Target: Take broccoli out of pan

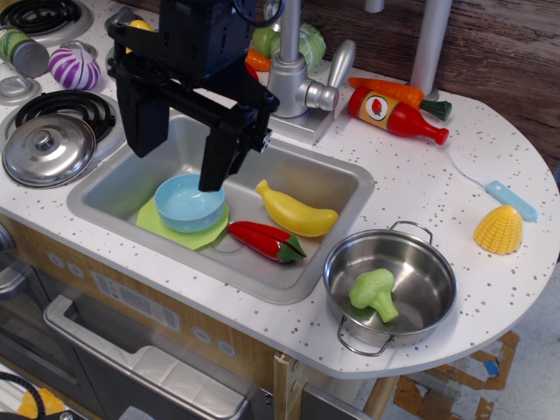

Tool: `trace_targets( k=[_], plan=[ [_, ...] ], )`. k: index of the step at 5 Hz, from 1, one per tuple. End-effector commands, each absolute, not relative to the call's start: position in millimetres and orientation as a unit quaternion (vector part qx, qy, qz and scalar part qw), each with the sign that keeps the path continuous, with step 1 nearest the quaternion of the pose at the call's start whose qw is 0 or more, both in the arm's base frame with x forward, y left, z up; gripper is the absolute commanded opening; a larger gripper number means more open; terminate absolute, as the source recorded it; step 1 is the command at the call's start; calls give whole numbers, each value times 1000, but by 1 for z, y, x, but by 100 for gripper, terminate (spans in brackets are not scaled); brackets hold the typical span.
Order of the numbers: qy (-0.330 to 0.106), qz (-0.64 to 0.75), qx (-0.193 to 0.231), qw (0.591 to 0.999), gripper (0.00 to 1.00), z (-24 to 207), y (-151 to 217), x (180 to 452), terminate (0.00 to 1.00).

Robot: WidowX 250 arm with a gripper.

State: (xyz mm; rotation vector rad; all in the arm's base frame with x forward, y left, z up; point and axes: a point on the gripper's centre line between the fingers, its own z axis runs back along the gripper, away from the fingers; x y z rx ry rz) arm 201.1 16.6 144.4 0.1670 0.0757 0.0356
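The light-green toy broccoli (pixel 374 293) lies inside the shiny steel pan (pixel 433 271), which stands on the counter at the sink's front right corner. My black gripper (pixel 178 149) hangs over the left part of the sink, well to the left of the pan. Its two fingers (pixel 144 118) are spread wide apart with nothing between them. It is above the blue bowl (pixel 188 201).
In the sink (pixel 337 188) lie a blue bowl on a green plate (pixel 153 219), a yellow banana (pixel 296 213) and a red pepper (pixel 267 241). A steel lid (pixel 48 149) sits on a burner at left. A faucet (pixel 293 79), ketchup bottle (pixel 398 115), carrot (pixel 394 90), knife (pixel 512 199) and corn (pixel 500 230) are on the counter.
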Motion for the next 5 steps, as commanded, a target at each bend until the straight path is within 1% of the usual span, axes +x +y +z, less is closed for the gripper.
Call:
trace_targets(
  k=[1,2,3,4,5],
  plan=[
    [38,18,83,996,100,144,17,201,0],
    [5,22,86,996,100,138,-17,221,0],
    [-21,38,69,997,100,124,-46,234,0],
    [-44,57,55,996,100,106,-73,250,0],
    [-66,59,41,995,100,78,-87,263,0]
  ],
)
